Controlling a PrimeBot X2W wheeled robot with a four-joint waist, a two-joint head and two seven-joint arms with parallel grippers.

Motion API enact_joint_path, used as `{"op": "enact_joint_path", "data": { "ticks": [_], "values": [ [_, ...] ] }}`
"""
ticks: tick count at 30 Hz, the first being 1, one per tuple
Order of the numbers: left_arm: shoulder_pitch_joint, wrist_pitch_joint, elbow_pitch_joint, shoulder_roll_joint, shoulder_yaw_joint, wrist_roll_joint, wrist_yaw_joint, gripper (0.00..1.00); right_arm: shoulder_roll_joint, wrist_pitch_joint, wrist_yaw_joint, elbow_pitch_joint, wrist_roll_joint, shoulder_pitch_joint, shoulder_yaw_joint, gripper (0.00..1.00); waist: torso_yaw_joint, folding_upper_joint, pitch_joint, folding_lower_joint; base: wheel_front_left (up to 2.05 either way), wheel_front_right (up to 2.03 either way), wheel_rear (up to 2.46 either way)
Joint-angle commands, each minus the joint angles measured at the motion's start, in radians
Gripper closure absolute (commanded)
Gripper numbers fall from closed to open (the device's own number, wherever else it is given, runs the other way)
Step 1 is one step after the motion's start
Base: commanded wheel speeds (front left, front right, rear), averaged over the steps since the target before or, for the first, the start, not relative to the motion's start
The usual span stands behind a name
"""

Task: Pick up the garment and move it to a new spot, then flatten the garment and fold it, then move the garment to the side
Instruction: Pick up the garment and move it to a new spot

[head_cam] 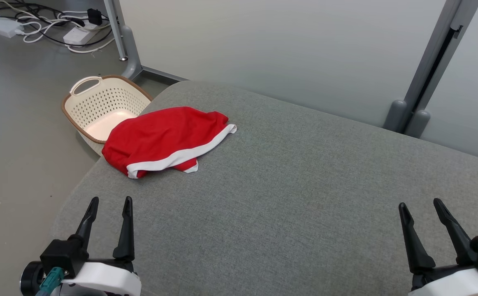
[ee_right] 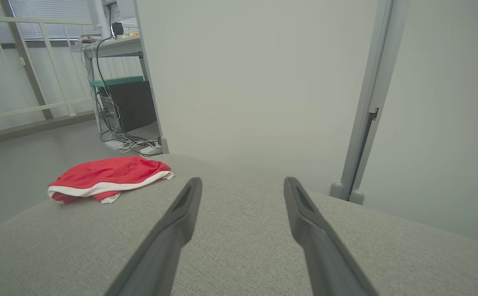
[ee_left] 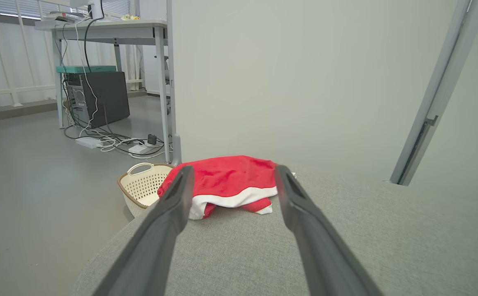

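Two tools are showing at the near edge in the head view: the left tool (head_cam: 111,200) and the right tool (head_cam: 420,202) are both holding their fingers spread, pinching nothing, well above the grey cloth-covered desk (head_cam: 284,185). The red garment (head_cam: 161,137) with its white hem is lying bunched at the desk's far left corner, ahead of the left tool and well apart from the right one, and a cream basket (head_cam: 111,102) is sitting on the floor just beyond it. In the left wrist view the garment (ee_left: 226,176) is sitting framed between that tool's parted fingers (a handy line-up). In the right wrist view the garment (ee_right: 107,174) is lying far off to the left while the fingers are gaping over bare cloth. Judging from this, the pick-up is not yet begun. Doing it well probably means reaching straight ahead with the left tool, dipping into the raised red bulk rather than the thin white edge, and closing on a thick fold so nothing is slipping off the corner toward the basket.
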Motion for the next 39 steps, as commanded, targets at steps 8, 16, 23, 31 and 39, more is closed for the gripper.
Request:
{"op": "enact_joint_path", "data": {
  "ticks": [8,16,23,31,39],
  "values": [
    [-0.04,-0.004,0.001,-0.017,0.024,0.023,-0.005,0.0,0.008,0.012,0.0,-0.033,-0.006,0.014,-0.017,0.0,-0.004,-0.0001,0.025,0.0,0.0,0.0,0.0],
    [-0.243,-0.002,0.118,-0.062,0.046,-0.018,-0.026,0.0,-0.046,0.089,0.0,-0.142,-0.024,-0.077,-0.014,0.0,-0.101,-0.0001,0.257,0.0,0.0,0.0,0.0],
    [-0.516,-0.002,0.438,-0.053,0.077,-0.065,-0.083,0.0,-0.093,0.126,0.0,-0.215,-0.023,-0.156,-0.036,0.0,-0.181,-0.0001,0.451,0.0,0.0,0.0,0.0],
    [-0.747,0.106,0.831,0.018,0.065,-0.091,-0.119,0.0,-0.108,0.111,0.0,-0.207,-0.015,-0.214,-0.038,0.0,-0.223,-0.0001,0.534,0.0,0.0,0.0,0.0],
    [-0.841,0.091,0.946,0.055,0.057,-0.09,-0.123,1.0,-0.094,0.09,0.0,-0.183,-0.013,-0.224,-0.05,0.0,-0.214,-0.0001,0.519,0.0,0.0,0.0,0.0]
  ]
}}
